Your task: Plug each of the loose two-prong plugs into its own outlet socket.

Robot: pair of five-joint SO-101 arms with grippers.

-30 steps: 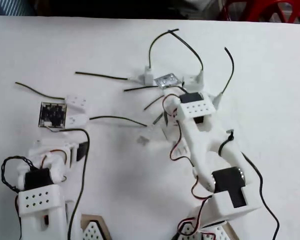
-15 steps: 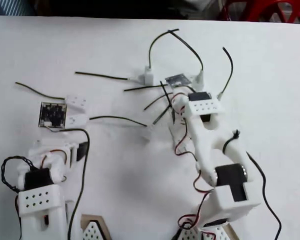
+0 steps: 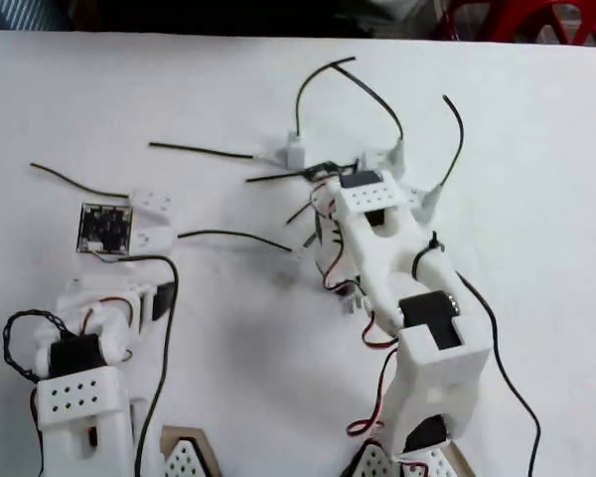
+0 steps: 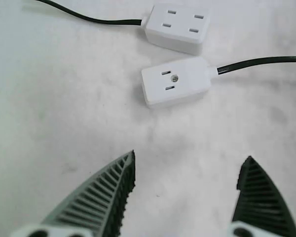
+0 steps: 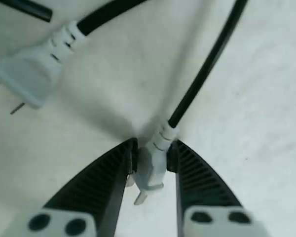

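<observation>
plug [image 5: 149, 173] in right gripper [image 5: 153, 146], second plug [image 5: 27, 81] beside; left gripper [image 4: 190, 156] wide near two sockets [image 4: 175, 86] [image 4: 177, 27].

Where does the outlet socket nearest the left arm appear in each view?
High view: the outlet socket lies left, beside the small square board, cord running right.
Left wrist view: the same socket, ahead of the open left end effector, apart from it.
Right wrist view: the right end effector is shut on a plug.
Shared landmark: the second socket just beyond it.
</observation>
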